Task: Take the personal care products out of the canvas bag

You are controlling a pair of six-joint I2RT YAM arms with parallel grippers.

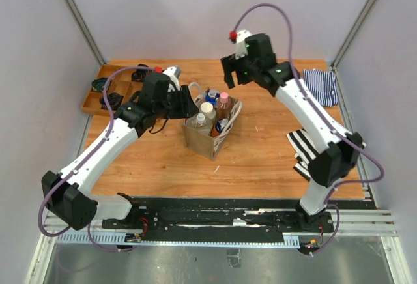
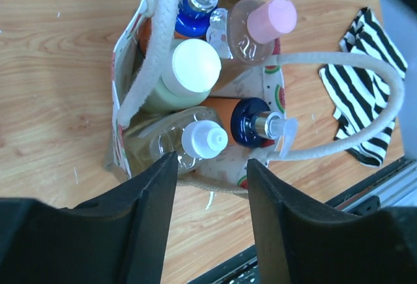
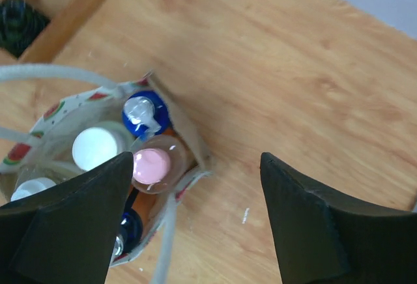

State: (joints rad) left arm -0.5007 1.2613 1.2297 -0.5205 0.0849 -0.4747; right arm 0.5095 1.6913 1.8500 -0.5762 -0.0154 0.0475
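Note:
The tan canvas bag (image 1: pixel 203 139) stands upright mid-table with several bottles in it. In the left wrist view I see a pink-capped clear bottle (image 2: pixel 272 20), a cream-capped bottle (image 2: pixel 194 66), a white-capped clear bottle (image 2: pixel 204 139) and two blue pump bottles (image 2: pixel 253 122). My left gripper (image 2: pixel 210 167) is open and empty, hovering above the bag's near edge, beside the white-capped bottle; it shows left of the bag in the top view (image 1: pixel 191 107). My right gripper (image 3: pixel 195 160) is open and empty, above the bag's far side by the pink cap (image 3: pixel 151 165), and high in the top view (image 1: pixel 229 81).
A compartmented wooden tray (image 1: pixel 114 92) with small black objects lies at the far left. Black-and-white striped cloths lie at the far right (image 1: pixel 322 85) and the right edge (image 1: pixel 303 147). The bag's white looped handle (image 2: pixel 339 62) arches beside the bottles.

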